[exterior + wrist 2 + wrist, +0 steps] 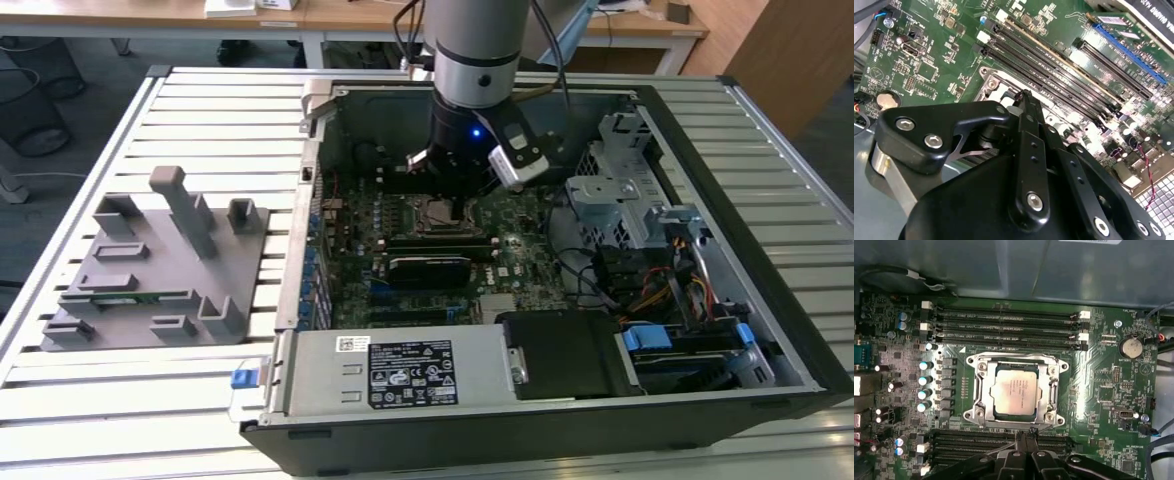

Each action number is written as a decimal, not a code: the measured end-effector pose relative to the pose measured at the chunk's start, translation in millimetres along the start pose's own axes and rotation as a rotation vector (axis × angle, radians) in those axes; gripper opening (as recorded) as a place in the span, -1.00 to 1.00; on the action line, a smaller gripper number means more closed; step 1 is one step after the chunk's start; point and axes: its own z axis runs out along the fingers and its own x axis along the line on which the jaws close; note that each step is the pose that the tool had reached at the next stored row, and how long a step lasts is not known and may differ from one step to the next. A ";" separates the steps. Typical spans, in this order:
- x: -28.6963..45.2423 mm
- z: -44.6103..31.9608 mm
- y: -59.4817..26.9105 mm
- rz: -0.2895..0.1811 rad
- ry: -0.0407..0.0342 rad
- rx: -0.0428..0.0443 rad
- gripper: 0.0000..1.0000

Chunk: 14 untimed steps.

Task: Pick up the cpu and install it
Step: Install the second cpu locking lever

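The cpu (1015, 392), a flat square chip with a silver-grey top, lies inside the metal-framed socket (977, 371) on the green motherboard (1104, 385). In the first wrist view my gripper (1025, 434) hovers just past the socket frame's edge, its black fingertips pressed together with nothing between them, apart from the chip. In the second wrist view the same fingertips (1025, 96) meet over the socket's frame. In the exterior view the arm reaches down into the open computer case and the gripper (449, 205) hangs right over the socket (438, 214).
Memory slots (1004, 320) run along both sides of the socket. The case walls (315, 180), a drive cage (627, 195), cables (641, 280) and the power supply (400, 372) ring the board. A grey fixture (154, 265) stands on the slatted table at the exterior view's left.
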 end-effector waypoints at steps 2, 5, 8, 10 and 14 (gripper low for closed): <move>0.0 0.0 -1.0 0.000 0.0000 0.0000 -0.79; 0.1 0.1 -2.7 0.000 -0.0001 -0.0001 -0.79; 0.2 0.1 -3.6 0.000 0.0000 0.0001 -0.79; 0.2 0.2 -4.2 0.000 0.0000 0.0000 -0.79; 0.2 0.2 -5.1 0.000 0.0000 0.0000 -0.79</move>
